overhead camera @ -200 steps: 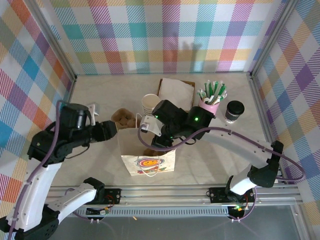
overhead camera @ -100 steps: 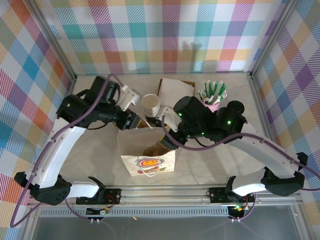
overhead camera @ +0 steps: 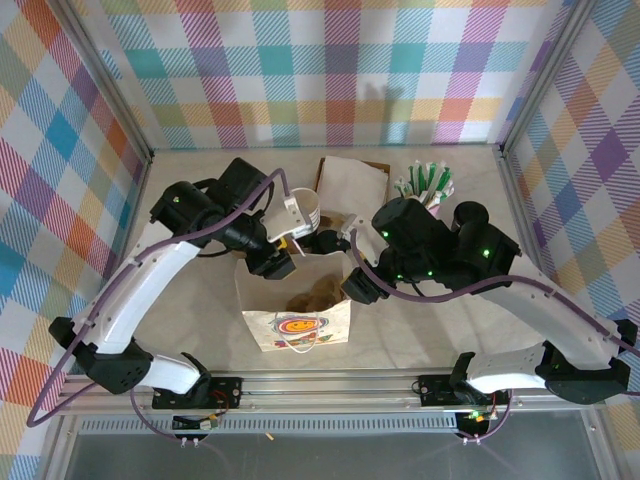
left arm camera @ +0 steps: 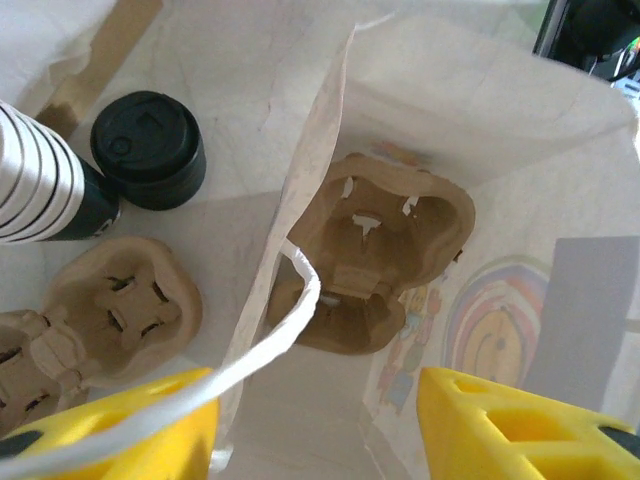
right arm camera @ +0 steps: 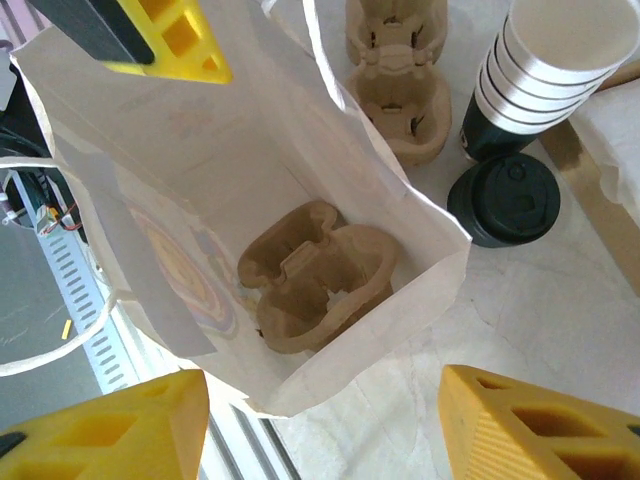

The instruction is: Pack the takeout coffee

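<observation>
Beside the straws, outside the white paper bag (right arm camera: 160, 140), the takeout coffee (right arm camera: 510, 198) stands upright — likely light and crushable — so squeeze its dark wall below the lid gently; your left gripper (left arm camera: 315, 400) and right gripper (right arm camera: 320, 385) are both spread.

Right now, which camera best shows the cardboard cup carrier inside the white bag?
Right wrist view: it looks down into the open bag and shows the whole cup carrier. In the left wrist view the bag's rim hides its left edge. The top external view catches just a brown patch of it.
</observation>
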Tool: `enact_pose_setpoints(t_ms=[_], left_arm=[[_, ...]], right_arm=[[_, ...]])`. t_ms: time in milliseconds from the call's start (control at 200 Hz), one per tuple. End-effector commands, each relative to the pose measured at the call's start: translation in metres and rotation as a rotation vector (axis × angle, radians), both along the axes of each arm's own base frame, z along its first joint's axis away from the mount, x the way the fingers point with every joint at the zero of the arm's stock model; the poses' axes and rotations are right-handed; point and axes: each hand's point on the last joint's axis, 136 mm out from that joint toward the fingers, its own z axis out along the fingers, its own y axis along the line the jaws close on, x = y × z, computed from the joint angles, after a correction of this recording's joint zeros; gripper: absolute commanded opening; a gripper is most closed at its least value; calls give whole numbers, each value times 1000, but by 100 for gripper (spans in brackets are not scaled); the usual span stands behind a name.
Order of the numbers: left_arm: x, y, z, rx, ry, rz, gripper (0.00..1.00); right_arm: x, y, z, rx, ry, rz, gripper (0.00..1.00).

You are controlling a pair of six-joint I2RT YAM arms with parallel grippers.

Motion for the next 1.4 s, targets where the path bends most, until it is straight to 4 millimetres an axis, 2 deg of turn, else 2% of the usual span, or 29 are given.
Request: enact_pose_setpoints(t_ms=[0,175,440,550,725,780,910,1020,1125,1205,1245,1395], left_arm=[[0,0,-6,23,-37,-43,57],[17,-4,-18,74,-32,-13,58],[30,-6,-25,126,-20,3,55],[31,-7,-25,128,-23,2,49],[21,-3,-21,119,-7,-7,29],[17,0,-25,138,12,-11,30],[16,9,-41,202,39,8,39],[20,7,-45,215,49,19,38],[21,2,-46,208,61,23,28],[23,-2,-44,199,71,53,8],[24,-3,-43,188,80,78,0],[15,-14,-29,100,156,196,0]], right_arm=[[-7,-3,-4,10,47,-6,62],[-9,-4,-1,25,49,-4,62],[-11,-3,2,35,40,17,61],[-10,-2,1,37,37,21,61],[-10,-1,1,36,30,29,61],[-10,-1,1,35,25,33,61],[-10,-1,0,32,19,43,61],[-11,0,-1,29,17,57,61],[-10,-1,-2,16,16,47,61],[-5,-6,-3,0,11,16,62],[-2,-9,-4,-13,8,-7,62],[20,-30,-2,-41,-18,-155,63]])
